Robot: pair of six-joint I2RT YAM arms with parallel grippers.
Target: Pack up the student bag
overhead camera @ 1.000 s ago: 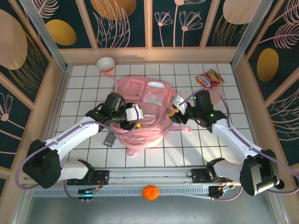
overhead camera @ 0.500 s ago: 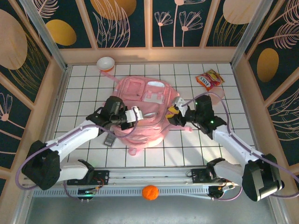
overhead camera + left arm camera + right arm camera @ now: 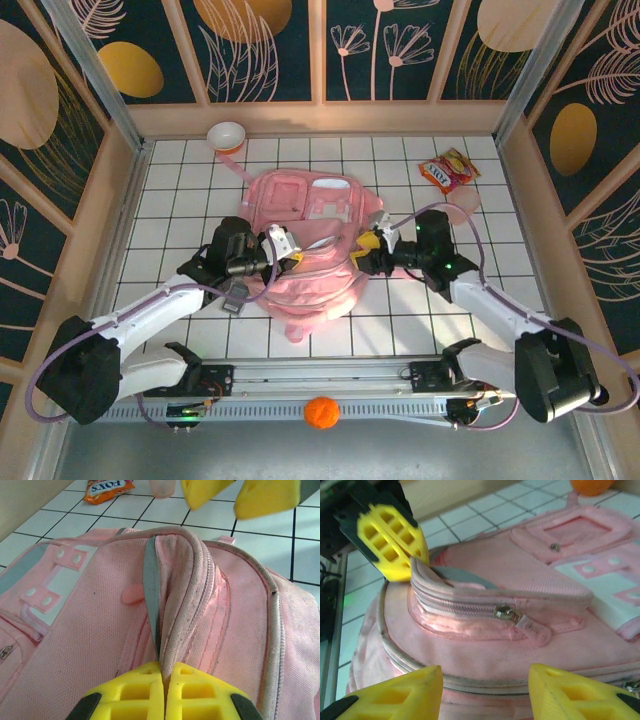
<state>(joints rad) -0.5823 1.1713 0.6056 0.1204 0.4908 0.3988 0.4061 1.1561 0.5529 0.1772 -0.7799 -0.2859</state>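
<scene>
The student bag (image 3: 312, 235), a large soft pink backpack, lies flat in the middle of the tiled table. My left gripper (image 3: 292, 258) is at its near left side, shut on a raised fold of the bag's pocket edge (image 3: 172, 605), with its yellow fingertips (image 3: 150, 690) pressed together around the piping. My right gripper (image 3: 362, 248) is at the bag's right side, open, with its fingers (image 3: 395, 692) spread just short of the fabric. A metal zip slider with a pink pull tab (image 3: 520, 620) sits on the pocket ahead of the right gripper (image 3: 485, 680). The left gripper (image 3: 390, 545) holds the far end of that pocket.
A snack packet (image 3: 447, 170) lies at the back right, with a pale pink cup (image 3: 466, 203) nearer. A white bowl (image 3: 227, 135) stands at the back left. A small dark flat object (image 3: 235, 297) lies by the left arm. An orange ball (image 3: 321, 411) rests in front of the rail.
My left gripper has shut on the bag's pocket edge. My right gripper has moved left towards the bag's side, and the bag has shifted slightly.
</scene>
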